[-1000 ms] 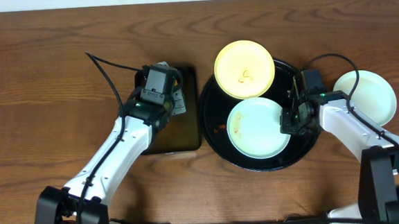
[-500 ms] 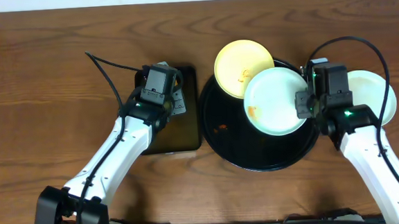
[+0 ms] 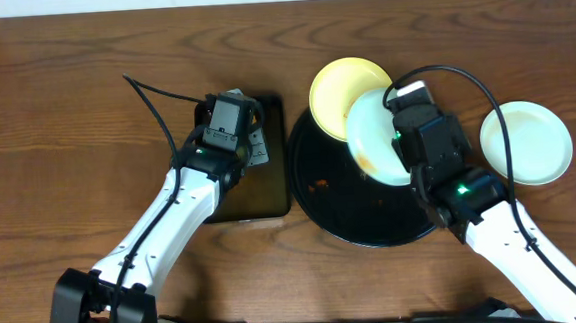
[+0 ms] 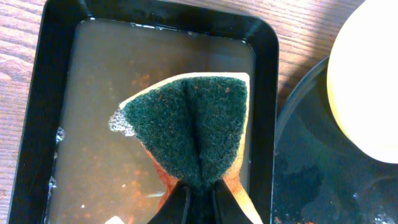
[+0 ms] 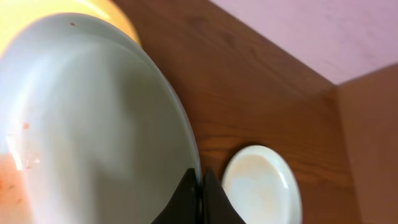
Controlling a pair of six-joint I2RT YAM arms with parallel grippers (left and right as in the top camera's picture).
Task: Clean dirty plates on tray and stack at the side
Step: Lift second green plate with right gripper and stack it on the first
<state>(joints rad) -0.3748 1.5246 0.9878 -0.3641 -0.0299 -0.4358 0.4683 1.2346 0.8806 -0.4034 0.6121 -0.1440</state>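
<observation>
Right tool (image 5: 200, 179) clamped on rim of a smeared mint-white plate (image 3: 372, 136), held tilted above the black tray (image 3: 342, 218), yellow plate (image 3: 339, 86) on the tray's far edge, second mint-white plate (image 3: 527, 144) on the bench (image 3: 64, 95) beside, left tool (image 4: 199, 194) pinching a green sponge (image 4: 193, 124) in the brown-water basin (image 4: 36, 93).

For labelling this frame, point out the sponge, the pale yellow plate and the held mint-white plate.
sponge (image 4: 193, 134), left wrist view, on its green scouring face.
pale yellow plate (image 3: 336, 90), overhead view, on its bare left half.
held mint-white plate (image 3: 372, 136), overhead view, on its uncovered left face.
</observation>
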